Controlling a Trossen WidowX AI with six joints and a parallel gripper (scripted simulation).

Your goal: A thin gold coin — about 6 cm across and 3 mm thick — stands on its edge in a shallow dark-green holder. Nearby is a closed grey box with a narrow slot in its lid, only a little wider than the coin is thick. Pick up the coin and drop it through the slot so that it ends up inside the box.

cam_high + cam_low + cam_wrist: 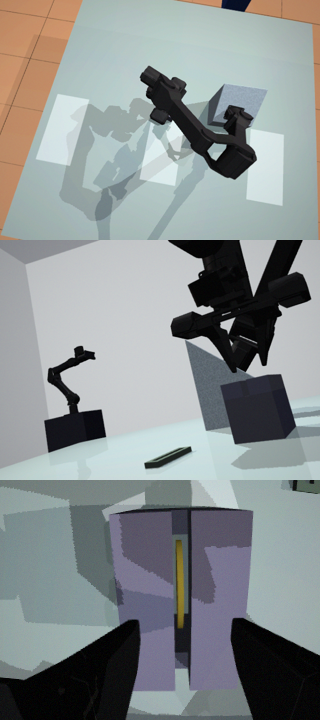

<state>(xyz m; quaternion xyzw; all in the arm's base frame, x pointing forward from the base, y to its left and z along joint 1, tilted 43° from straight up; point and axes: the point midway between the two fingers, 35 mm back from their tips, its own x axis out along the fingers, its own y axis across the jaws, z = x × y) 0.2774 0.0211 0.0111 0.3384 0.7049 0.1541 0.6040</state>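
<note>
End effector (168,103) (249,368) (186,630) released, its fingertips parted above the box (169,118) (258,418) (220,605), with nothing held between them. The gold coin (180,585) is below the fingertips, edge-up and lengthwise in the slot (182,642) of the lid; whether it is fully inside the box cannot be determined. Farther out, the dark-green holder (170,458) (307,486) lies on the surface (129,51) (116,454) (285,630), apart from the box, and a speckled grey block (240,98) (206,395) stands beyond the box in the exterior view
</note>
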